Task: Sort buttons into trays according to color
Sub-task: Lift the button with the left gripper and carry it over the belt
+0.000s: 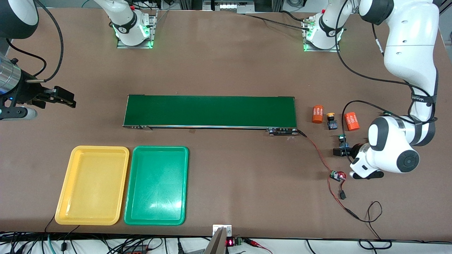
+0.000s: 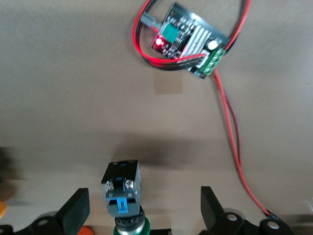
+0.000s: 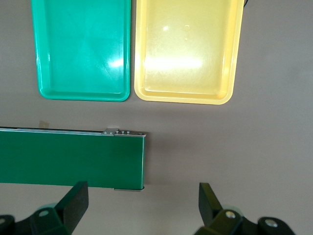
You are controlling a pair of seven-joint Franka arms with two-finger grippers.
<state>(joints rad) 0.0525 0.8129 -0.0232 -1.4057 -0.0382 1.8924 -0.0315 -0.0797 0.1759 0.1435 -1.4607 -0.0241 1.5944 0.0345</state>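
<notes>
Buttons are all still unsorted, as far as we can see: the yellow tray (image 1: 92,185) and the green tray (image 1: 156,185) lie side by side near the desk (image 1: 226,63) edge closest to the front camera, toward the right arm's end, and both are bare. We count three of the buttons. A yellow button (image 1: 331,120) stands between two orange cylinders (image 1: 317,114) just past the end of the conveyor belt (image 1: 210,111), toward the left arm's end. A green button (image 2: 123,196) lies on its side on the desk, nearer the front camera than the yellow one, with the left hand (image 2: 145,208) low around it, fingers spread wide on either side and not touching it. We judge this the first pick, with every placement yet to come.

Our right hand (image 1: 63,99) waits released, above the desk off the belt's other end, holding nothing.

Much is hidden. In the front view the left hand covers part of the green button, and in the left wrist view its cap is cut off at the frame edge. Another green button's cap shows behind the left arm in the front view. A small circuit board (image 1: 337,175) on red wire (image 1: 319,155) lies near the left arm.
</notes>
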